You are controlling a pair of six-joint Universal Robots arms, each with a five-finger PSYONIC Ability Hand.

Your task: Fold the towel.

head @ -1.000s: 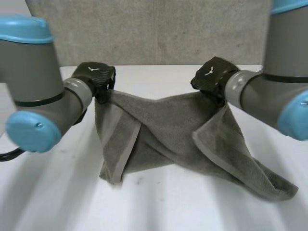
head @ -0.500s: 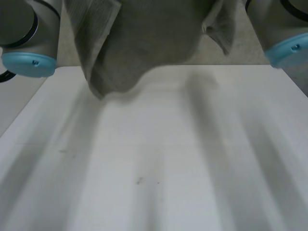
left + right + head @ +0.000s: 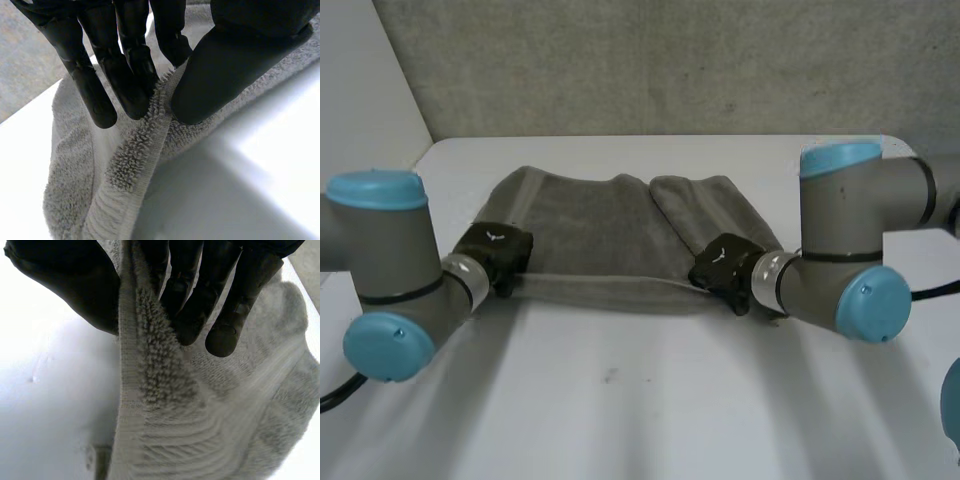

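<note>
The grey towel (image 3: pixel 620 240) lay on the white surface (image 3: pixel 640 400), spread across its middle and towards the far side. Its near edge was drawn into a fairly straight line between the two hands.

The left robot hand (image 3: pixel 495 255) was at the left end of that near edge. In its wrist view the thumb (image 3: pixel 220 70) sat on one side of the hem and the fingers (image 3: pixel 125 65) on the other, pinching the cloth. The right robot hand (image 3: pixel 725 270) was towards the right end of the same edge and pinched the hem between thumb (image 3: pixel 75 285) and fingers (image 3: pixel 200 295) in the same way.

Assessment of progress: the towel had just been swung out to spread it, and no deliberate fold had been made yet. The result was untidy. A lapped flap showed right of centre in the head view, and the far edge ran wavy rather than square.

Outstanding, as judged: the hem had not yet been released, the flap needed squaring, and at least one fold would be needed for a compact towel. The layers beneath could not be inspected.
</note>
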